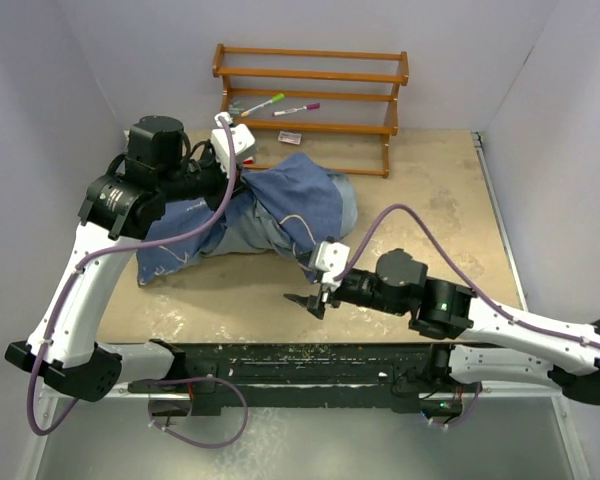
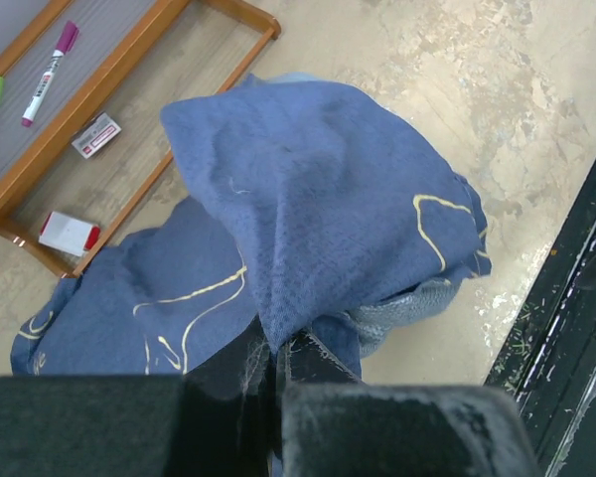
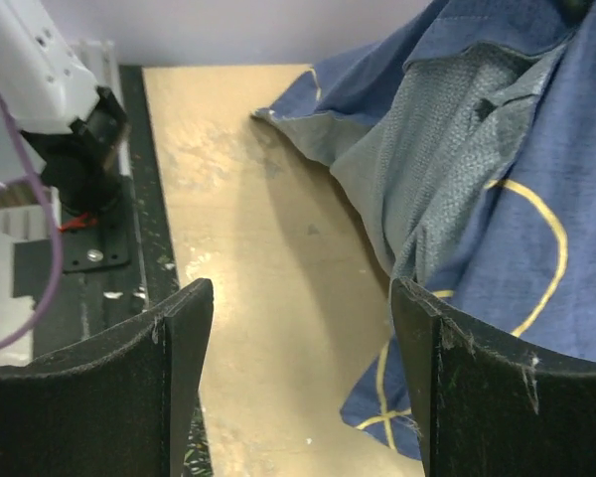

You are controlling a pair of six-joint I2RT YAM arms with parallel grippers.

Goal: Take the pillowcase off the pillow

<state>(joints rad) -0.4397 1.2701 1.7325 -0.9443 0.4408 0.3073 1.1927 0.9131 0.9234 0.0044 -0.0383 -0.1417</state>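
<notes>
The navy-blue pillowcase (image 1: 280,210) with cream outlines lies bunched mid-table, its paler grey-blue inside (image 1: 242,236) showing near the front. My left gripper (image 1: 243,178) is shut on a fold of it and holds that fold raised; in the left wrist view the cloth (image 2: 318,199) tapers into the closed jaws (image 2: 276,350). My right gripper (image 1: 310,300) is open and empty, high over the table just in front of the cloth. In the right wrist view (image 3: 303,333) the pillowcase (image 3: 497,189) lies beside the right finger (image 3: 447,368). The cream pillow is hidden.
A wooden rack (image 1: 310,98) stands at the back with a green marker (image 1: 265,102), a pink marker (image 1: 298,109) and a small red-white card (image 1: 290,137). The black rail (image 1: 310,362) runs along the table's near edge. White walls enclose both sides.
</notes>
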